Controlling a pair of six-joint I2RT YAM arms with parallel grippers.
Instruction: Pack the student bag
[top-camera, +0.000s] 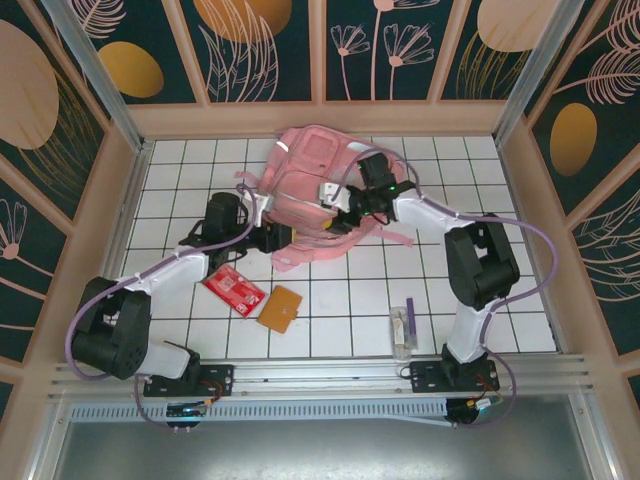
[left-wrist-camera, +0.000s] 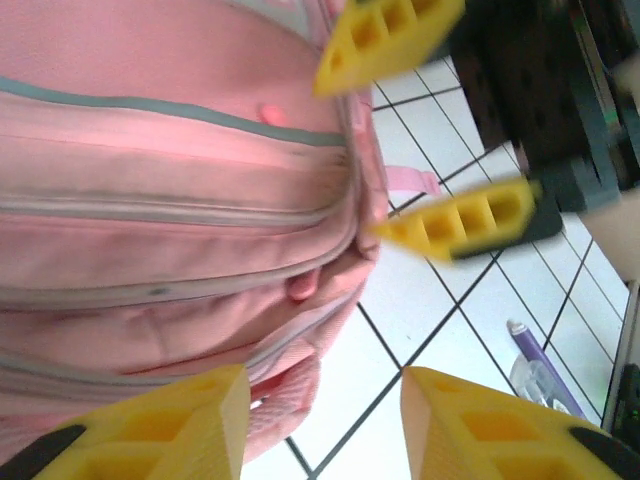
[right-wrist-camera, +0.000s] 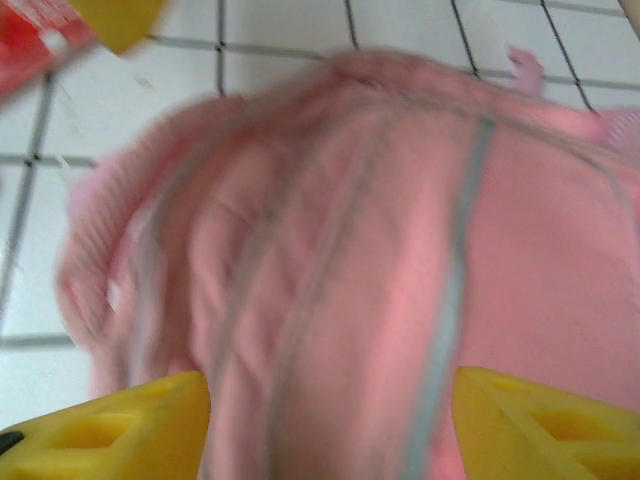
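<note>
The pink bag (top-camera: 310, 170) is laid flat at the far middle of the table (top-camera: 500, 300), so its near end can be reached. The left gripper (left-wrist-camera: 322, 400) and right gripper (right-wrist-camera: 330, 388) are held spread apart beside it — nothing is clamped — likely ready for unzipping.

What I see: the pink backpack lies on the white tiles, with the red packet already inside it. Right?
No. The red packet is not inside the pink backpack; the top external view shows it lying on the white tiles, apart from the backpack.
</note>
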